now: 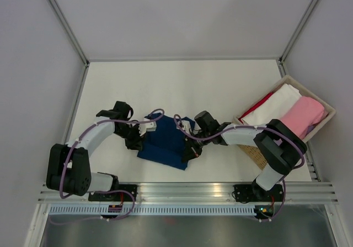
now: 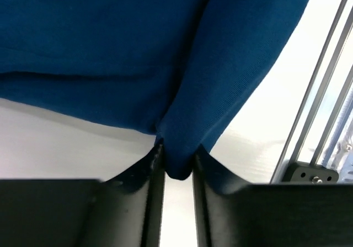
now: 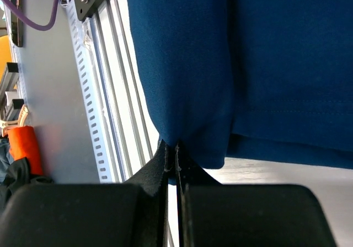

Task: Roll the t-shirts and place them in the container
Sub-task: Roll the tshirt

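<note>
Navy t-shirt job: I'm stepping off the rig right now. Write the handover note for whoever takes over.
Left tool: jaws parted, a fold of the navy t-shirt between them.
Right tool: shut on the shirt's right side.
Shirt: a folded bundle on the table, between the arms and near the front edge.
Done: pink roll and white roll lie in the basket, red cloth beside them.
To do: finish rolling the navy shirt; probably basket it afterwards.

Bright even white light, faint soft shadows, navy t-shirt [image 2: 110,48] weave crisp, left hand [image 2: 177,154] near-black.
</note>
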Controlling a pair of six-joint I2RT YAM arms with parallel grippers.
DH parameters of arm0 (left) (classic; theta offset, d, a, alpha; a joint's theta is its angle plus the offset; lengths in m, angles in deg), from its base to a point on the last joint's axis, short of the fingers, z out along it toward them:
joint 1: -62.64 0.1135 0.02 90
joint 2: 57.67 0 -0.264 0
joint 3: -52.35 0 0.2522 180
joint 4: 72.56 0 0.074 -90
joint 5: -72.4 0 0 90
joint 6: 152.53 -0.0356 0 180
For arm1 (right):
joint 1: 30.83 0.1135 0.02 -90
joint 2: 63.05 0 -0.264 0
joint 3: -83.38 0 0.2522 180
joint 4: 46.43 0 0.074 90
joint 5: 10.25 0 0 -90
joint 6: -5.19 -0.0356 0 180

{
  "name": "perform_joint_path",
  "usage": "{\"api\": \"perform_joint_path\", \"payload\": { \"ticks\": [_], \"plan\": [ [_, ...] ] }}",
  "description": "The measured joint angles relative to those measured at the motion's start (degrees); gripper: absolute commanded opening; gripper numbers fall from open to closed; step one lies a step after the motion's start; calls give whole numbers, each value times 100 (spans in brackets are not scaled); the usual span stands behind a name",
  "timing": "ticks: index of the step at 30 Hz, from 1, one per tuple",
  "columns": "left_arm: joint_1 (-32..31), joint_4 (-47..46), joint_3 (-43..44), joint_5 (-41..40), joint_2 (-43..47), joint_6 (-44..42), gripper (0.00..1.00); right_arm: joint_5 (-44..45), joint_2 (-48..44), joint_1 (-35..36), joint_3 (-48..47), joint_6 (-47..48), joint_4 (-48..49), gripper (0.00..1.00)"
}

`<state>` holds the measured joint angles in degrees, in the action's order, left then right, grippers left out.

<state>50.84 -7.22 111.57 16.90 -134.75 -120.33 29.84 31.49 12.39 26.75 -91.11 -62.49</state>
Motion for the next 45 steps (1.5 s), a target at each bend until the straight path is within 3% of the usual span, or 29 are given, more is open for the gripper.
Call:
{"api": "perform_joint_path", "payload": {
  "ticks": [1,4,6,9,18,21,23,25,29,37,41,45],
  "plan": [
    [13,-39,2,55,-24,72,15,2,28,-26,0,-15,9,0],
    [122,-138,2,160,-160,256,3,42,122,-136,0,-111,70,2],
    [269,-232,15,175,-382,474,2,109,149,-249,0,-199,164,7],
    [505,-398,136,184,-798,925,2,315,153,-437,-2,-330,358,27],
    [632,-634,264,184,-1268,1480,2,826,-111,-595,155,-479,505,54],
    [632,-645,264,175,-1268,1523,2,981,-527,-560,411,-581,675,56],
    [632,-651,264,168,-1268,1550,2,1115,-688,-494,551,-699,942,54],
    [632,-654,264,166,-1268,1572,2,1239,-634,-361,649,-835,1274,45],
    [632,-664,264,153,-1266,1637,2,1438,-39,-98,798,-1261,1969,0],
    [710,-874,223,94,-1200,1869,4,1484,367,-527,1189,-2275,3294,0],
    [752,-903,186,101,-1198,1897,24,1547,389,-562,1189,-2352,3364,0],
    [901,-863,173,-192,-881,1897,36,1578,361,-562,1141,-2341,3222,0]
  ]
}}
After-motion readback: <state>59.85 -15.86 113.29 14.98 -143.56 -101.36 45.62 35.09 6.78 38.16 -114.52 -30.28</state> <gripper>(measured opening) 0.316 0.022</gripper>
